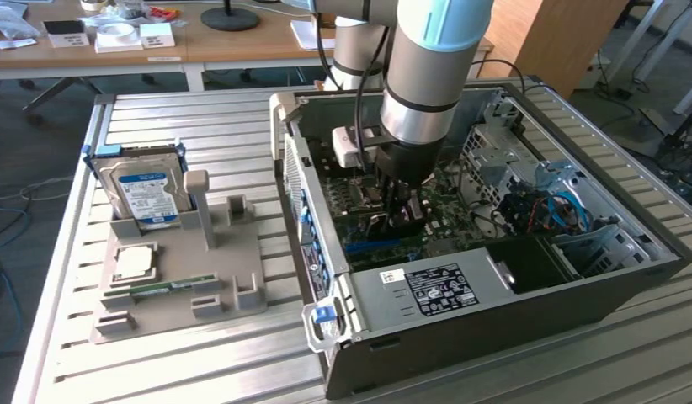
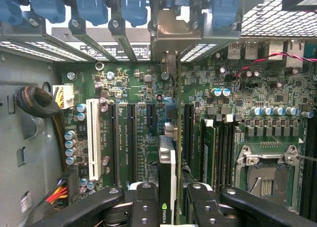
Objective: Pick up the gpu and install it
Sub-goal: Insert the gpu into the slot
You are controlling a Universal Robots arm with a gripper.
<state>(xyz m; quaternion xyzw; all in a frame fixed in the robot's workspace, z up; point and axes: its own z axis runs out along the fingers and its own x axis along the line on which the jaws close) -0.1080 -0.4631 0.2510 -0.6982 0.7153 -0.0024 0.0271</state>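
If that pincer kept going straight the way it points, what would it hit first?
The gpu in the pincer would probably meet the green motherboard first, near its black slots; depth is unclear.

A slatted metal desk [image 1: 188, 109] of pale aluminium ribs carries everything, its ribs running roughly along the 9-to-3 line when the exterior view is read as a dial centred on the desk. A grey moulded parts holder [image 1: 205, 282] lies flat on the slats at about 8 o'clock. An open computer case [image 1: 436, 345] lies on its side from the centre out towards 4 o'clock, open face up. It sits just beside the holder, with a narrow strip of slats between them.
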